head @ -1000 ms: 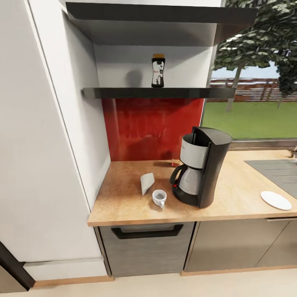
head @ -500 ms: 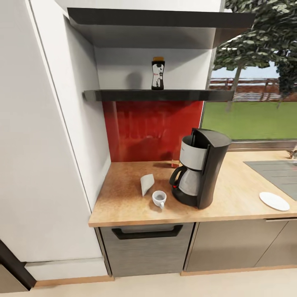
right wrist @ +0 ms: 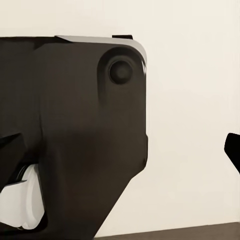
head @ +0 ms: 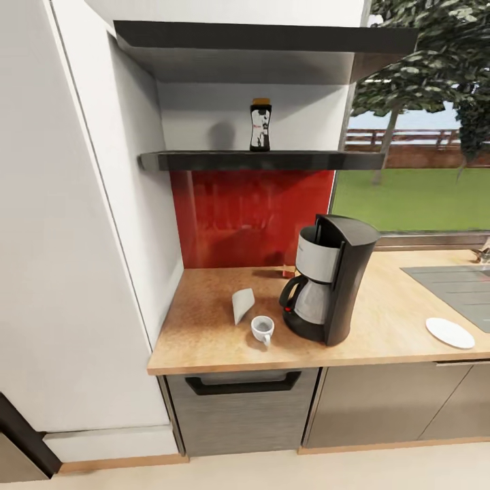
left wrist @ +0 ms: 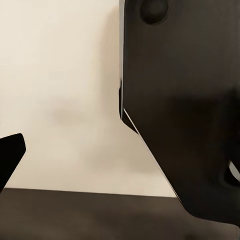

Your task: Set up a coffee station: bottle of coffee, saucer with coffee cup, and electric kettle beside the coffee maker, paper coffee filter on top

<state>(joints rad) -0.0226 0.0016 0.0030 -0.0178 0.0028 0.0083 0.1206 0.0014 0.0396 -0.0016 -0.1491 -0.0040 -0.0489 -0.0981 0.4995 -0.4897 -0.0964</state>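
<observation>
At the left of the head view a tall white cabinet side [head: 75, 224] walls off the niche, and the light wood kitchen countertop [head: 204, 340] starts at its foot. Moving right, the paper coffee filter [head: 242, 303] lies on the counter in the lower middle of the frame, with the coffee cup [head: 263, 328] just beside and in front of it, handle toward the camera; both look simply parked there, waiting to be placed. Directly above, in the upper middle, the bottle of coffee [head: 260, 124] stands upright on the kitchen shelf [head: 204, 160], under a thicker dark board [head: 258, 34] and above a red backsplash [head: 252, 211]. Right of centre the coffee maker [head: 331, 279] stands on the counter, where the task wants it, so the other pieces should gather around it. Further right, near the lower right edge, the saucer [head: 449, 333] lies flat, well apart from the machine and beside the grey sink [head: 459, 282]. The kettle is not to be seen. In each wrist view dark robot bodywork sits before a pale floor, with a dark fingertip at the frame edge; whether the left or right gripper is spread or closed I cannot tell, and nothing appears held. None of the moves looks done yet.
</observation>
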